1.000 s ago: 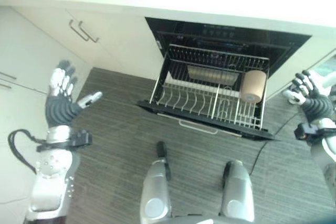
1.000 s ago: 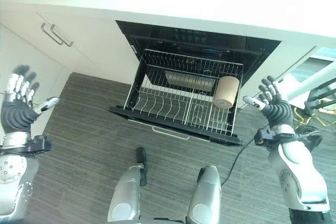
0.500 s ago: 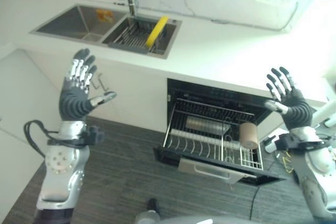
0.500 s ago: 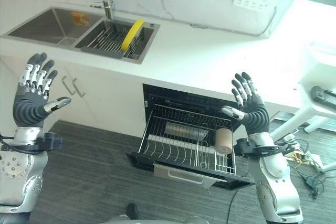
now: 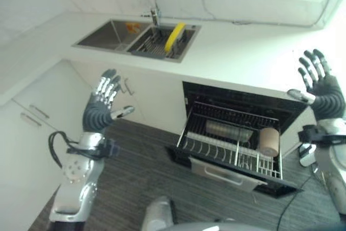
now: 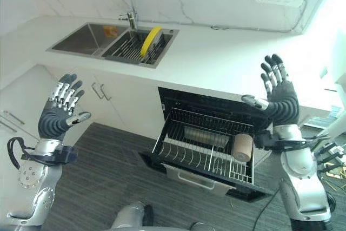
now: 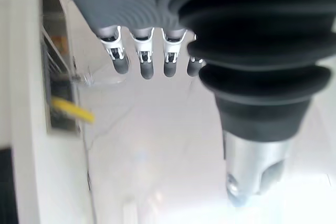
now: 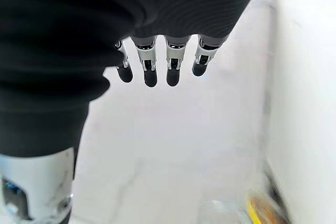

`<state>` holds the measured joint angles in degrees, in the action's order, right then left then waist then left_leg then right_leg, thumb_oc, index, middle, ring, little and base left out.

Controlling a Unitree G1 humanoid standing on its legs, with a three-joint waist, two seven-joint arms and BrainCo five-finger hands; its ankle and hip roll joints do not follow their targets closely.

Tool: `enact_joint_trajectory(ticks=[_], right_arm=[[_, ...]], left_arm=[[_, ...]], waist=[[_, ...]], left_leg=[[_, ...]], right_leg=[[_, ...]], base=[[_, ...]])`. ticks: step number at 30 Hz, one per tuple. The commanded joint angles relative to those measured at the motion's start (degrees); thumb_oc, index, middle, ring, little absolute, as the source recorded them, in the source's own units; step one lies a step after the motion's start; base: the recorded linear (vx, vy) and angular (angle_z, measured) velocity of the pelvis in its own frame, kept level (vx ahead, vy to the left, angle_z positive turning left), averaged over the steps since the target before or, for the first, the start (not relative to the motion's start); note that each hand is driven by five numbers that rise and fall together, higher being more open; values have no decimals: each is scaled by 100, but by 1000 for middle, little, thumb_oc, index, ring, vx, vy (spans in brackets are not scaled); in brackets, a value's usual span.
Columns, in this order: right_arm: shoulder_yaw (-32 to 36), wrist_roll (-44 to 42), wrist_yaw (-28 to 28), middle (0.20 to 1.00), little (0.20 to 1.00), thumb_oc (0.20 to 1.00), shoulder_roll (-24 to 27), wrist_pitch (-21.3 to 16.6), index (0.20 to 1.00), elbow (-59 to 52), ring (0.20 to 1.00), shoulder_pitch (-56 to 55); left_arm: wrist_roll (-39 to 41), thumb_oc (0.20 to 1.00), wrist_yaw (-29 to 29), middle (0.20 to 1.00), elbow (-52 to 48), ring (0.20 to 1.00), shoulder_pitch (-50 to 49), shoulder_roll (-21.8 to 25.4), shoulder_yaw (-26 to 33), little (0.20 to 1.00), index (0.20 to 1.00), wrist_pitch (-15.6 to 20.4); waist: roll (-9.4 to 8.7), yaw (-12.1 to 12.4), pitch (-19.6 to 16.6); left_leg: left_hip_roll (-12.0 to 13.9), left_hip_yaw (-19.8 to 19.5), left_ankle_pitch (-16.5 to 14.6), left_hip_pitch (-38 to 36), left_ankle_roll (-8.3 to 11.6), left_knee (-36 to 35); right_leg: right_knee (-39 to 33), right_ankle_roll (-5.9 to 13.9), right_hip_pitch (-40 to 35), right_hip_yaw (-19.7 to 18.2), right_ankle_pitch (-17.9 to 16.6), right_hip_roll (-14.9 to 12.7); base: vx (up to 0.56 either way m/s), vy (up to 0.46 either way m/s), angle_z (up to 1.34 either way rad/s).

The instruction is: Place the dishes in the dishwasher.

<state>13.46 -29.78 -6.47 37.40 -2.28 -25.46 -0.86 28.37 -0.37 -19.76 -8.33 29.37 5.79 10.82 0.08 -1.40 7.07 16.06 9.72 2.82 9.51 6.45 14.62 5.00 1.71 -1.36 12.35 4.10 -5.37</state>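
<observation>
Both the left hand [image 5: 100, 113] and the right hand [image 6: 281, 104] are raised with fingers spread, holding nothing. A yellow dish [image 6: 151, 40] stands in the sink [image 6: 86, 37] on the worktop [image 6: 216, 52], and the dishwasher [image 6: 208, 152] rack is pulled out below.

I see the dishwasher [image 6: 205, 155] open below the table, its wire rack [image 6: 203, 152] pulled out. A tan cylinder [image 6: 243, 147] lies sideways at the rack's 3 o'clock. A yellow dish [image 6: 151, 40] stands tilted in the sink basin [image 6: 138, 47] at 11 o'clock.
</observation>
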Motion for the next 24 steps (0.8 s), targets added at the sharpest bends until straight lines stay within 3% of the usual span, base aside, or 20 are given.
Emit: enact_joint_trajectory(ticks=[1, 4, 6, 8, 11, 14, 16, 18, 19, 21, 24], right_arm=[[191, -219, 356, 1000, 1000, 1000, 34, -334, 1000, -489, 1000, -297], [393, -258, 488, 1000, 1000, 1000, 271, -413, 1000, -498, 1000, -297], [400, -209, 328, 1000, 1000, 1000, 334, -368, 1000, -484, 1000, -146], [392, -56, 228, 1000, 1000, 1000, 260, -395, 1000, -492, 1000, -91], [450, -167, 79, 1000, 1000, 1000, 119, -522, 1000, -627, 1000, -257], [423, -221, 112, 1000, 1000, 1000, -154, -677, 1000, -791, 1000, -454], [206, -4, 254, 1000, 1000, 1000, -275, -591, 1000, -803, 1000, -375], [50, 22, 314, 1000, 1000, 1000, -305, -563, 1000, -747, 1000, -280], [48, 67, 197, 1000, 1000, 1000, -270, -547, 1000, -676, 1000, -278], [148, 55, 143, 1000, 1000, 1000, -206, -554, 1000, -636, 1000, -358], [324, -54, 203, 1000, 1000, 1000, -139, -689, 1000, -600, 1000, -498]], left_arm=[[240, 1000, -20, 1000, -388, 1000, -88, 23, 290, 1000, 1000, 163], [292, 1000, -14, 1000, -235, 1000, -38, 16, 127, 1000, 1000, 279], [370, 1000, -150, 1000, -178, 1000, 37, 16, 125, 1000, 1000, 304], [427, 1000, -194, 1000, -175, 1000, 120, 82, 128, 1000, 1000, 228], [711, 1000, -346, 1000, -191, 1000, 193, 173, 209, 1000, 1000, -108], [711, 1000, -556, 1000, -256, 1000, 158, 200, 270, 1000, 1000, -403], [752, 1000, -449, 1000, -275, 1000, 122, 223, 363, 1000, 1000, -580], [820, 1000, -378, 1000, -281, 1000, 103, 216, 446, 1000, 1000, -656], [961, 1000, -453, 1000, -206, 1000, 152, 249, 404, 1000, 1000, -674], [1046, 1000, -563, 1000, -172, 1000, 181, 207, 312, 1000, 1000, -711], [994, 1000, -618, 1000, -199, 1000, 155, 125, 178, 1000, 1000, -658]], waist=[[-20, -130, -44], [46, -202, -65], [86, -241, -24], [97, -218, 18], [13, -152, 46], [-100, -60, 72], [-160, 71, 87], [-184, 197, 100], [-208, 167, 96], [-252, 80, 90], [-324, 17, 83]], left_leg=[[141, 282, 452, -1341, 230, -1803], [270, 215, 406, -1266, 360, -1962], [210, 461, 374, -1290, 361, -1934], [85, 458, 307, -1272, 337, -1924], [-287, 258, 124, -1281, 157, -1905], [-748, 77, -128, -1390, -142, -1938], [-894, 218, -262, -1492, -267, -1962], [-939, 370, -370, -1532, -366, -1962], [-1008, 299, -399, -1479, -491, -1962], [-1096, 196, -386, -1431, -578, -1962], [-1190, 174, -339, -1398, -592, -1962]], right_leg=[[-765, 249, -315, -207, -440, -78], [-788, 388, -321, -249, -414, -304], [-728, 542, -256, -204, -456, -534], [-606, 737, -172, -134, -520, -792], [-374, 970, -144, -93, -617, -1172], [-3, 955, 1, 0, -1033, -1515], [255, 989, 113, 347, -1240, -1700], [481, 984, 79, 659, -1060, -1546], [593, 881, 112, 463, -708, -1041], [557, 754, 127, 115, -427, -513], [163, 530, 112, -36, -317, -25]], base=[[118, 408, -14], [86, 506, -13], [32, 555, -18], [38, 514, -2], [108, 486, 8], [167, 523, 20], [126, 457, -20], [80, 286, -72], [104, 230, -78], [90, 88, -34], [65, -44, 8]])
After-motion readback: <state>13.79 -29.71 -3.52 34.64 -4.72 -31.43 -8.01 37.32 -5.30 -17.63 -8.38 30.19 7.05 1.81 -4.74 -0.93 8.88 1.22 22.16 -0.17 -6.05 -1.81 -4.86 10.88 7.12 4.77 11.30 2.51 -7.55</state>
